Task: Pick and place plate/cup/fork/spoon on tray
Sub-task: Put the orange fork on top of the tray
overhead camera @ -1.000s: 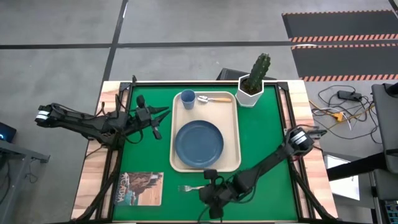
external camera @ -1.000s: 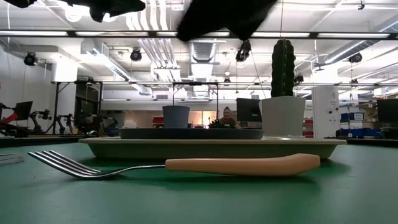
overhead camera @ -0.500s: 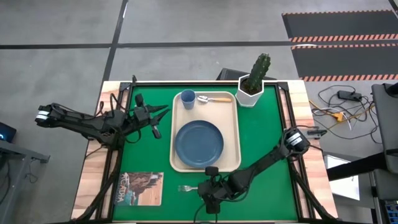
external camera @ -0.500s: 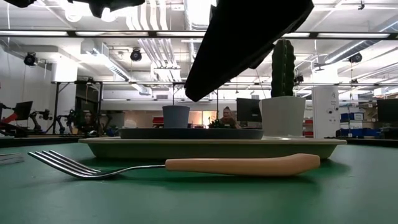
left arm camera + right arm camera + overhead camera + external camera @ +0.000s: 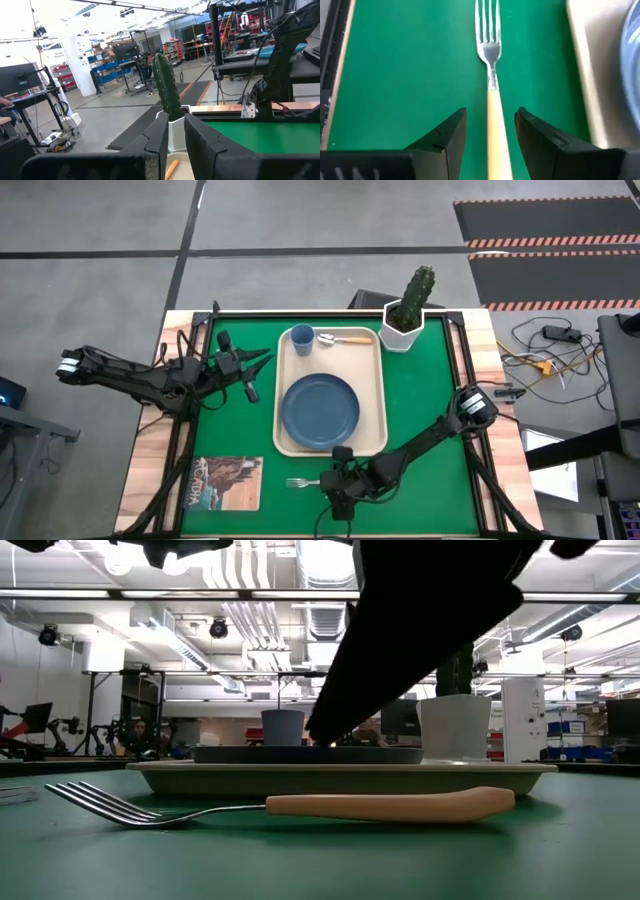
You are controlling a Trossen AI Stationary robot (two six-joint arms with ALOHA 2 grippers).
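The fork [image 5: 303, 481] lies flat on the green mat near the front edge, tines toward the table's left; it also shows in the low view [image 5: 390, 805]. My right gripper [image 5: 490, 127] is open and hangs just above the fork's tan handle, one finger on either side, touching nothing; in the high view my right gripper [image 5: 332, 483] covers the handle. The plate [image 5: 320, 409], the cup [image 5: 302, 338] and the spoon [image 5: 345, 339] rest on the cream tray [image 5: 283, 442]. My left gripper [image 5: 262, 360] waits by the tray's left rim, fingers close together.
A white pot with a cactus [image 5: 403, 330] stands at the tray's far right corner. A picture-covered booklet [image 5: 224, 482] lies at the front left, left of the fork. Bare green mat lies right of the tray.
My right gripper has come down toward the fork and shifted a little toward the far edge, over the handle. The fork has stayed where it was.
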